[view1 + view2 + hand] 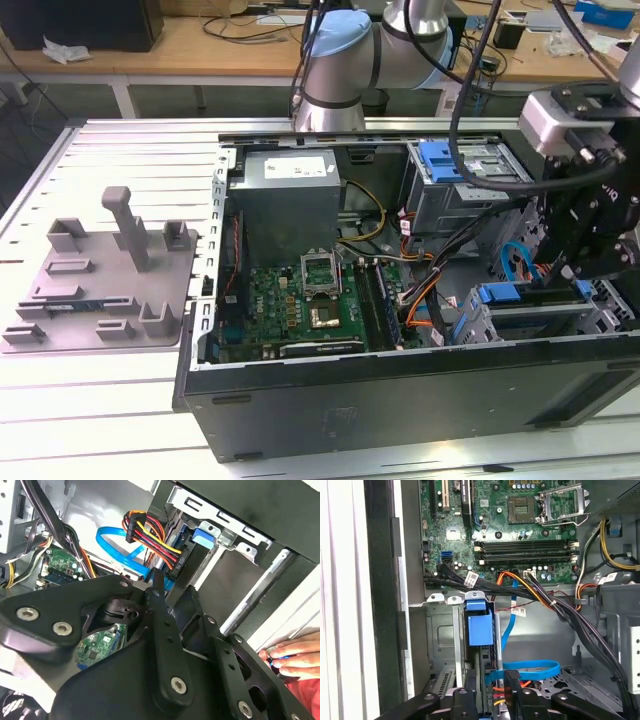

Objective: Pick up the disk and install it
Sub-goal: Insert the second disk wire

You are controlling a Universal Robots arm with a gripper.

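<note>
Hovering over the open case, one pincer is straddling the one disk, which is standing on edge in the cage, at 4 o'clock in the exterior view. Whether the pincer is clamping it, I cannot tell. The disk is looking dense, rigid and shock-sensitive, so its blue frame edges seem the safest hold.

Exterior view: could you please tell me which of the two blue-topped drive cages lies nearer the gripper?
The lower drive cage, right below the gripper; the upper drive cage stands well clear of it.
</note>
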